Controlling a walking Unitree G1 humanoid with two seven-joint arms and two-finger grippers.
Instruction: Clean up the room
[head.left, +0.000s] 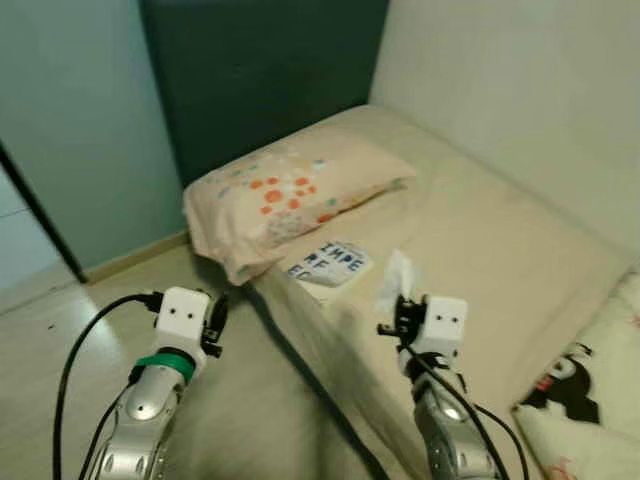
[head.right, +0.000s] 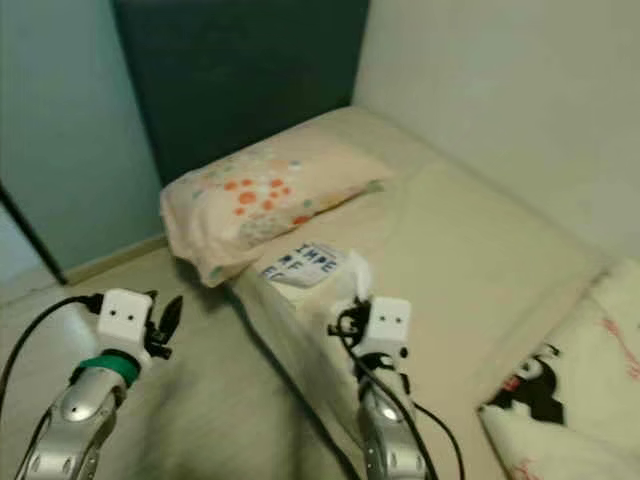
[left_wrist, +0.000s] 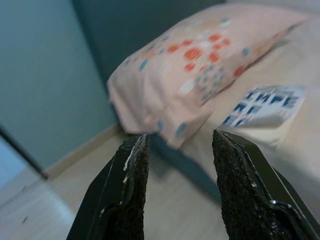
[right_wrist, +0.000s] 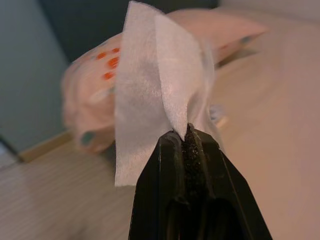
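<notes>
1. Thin white tissue (right_wrist: 160, 80) pinched by its lower edge in the right gripper (right_wrist: 186, 134), held up above the near edge of the bed (head.left: 500, 260).
2. Judged very light, limp and easily torn; best held at a bunched edge, as here, firmly enough not to slip.
3. Right gripper's fingers pressed together on the tissue, with the sheet fanned upward from the tips.
4. Left gripper (left_wrist: 177, 165) held with fingers apart and nothing between them, out over the floor (head.left: 60, 340) beside the bed.
5. Printed book (head.left: 330, 262) lying flat on the bed just below the floral pillow (head.left: 290, 190).
6. Cartoon-printed bedding (head.left: 580, 400) bunched on the bed's right side.
</notes>
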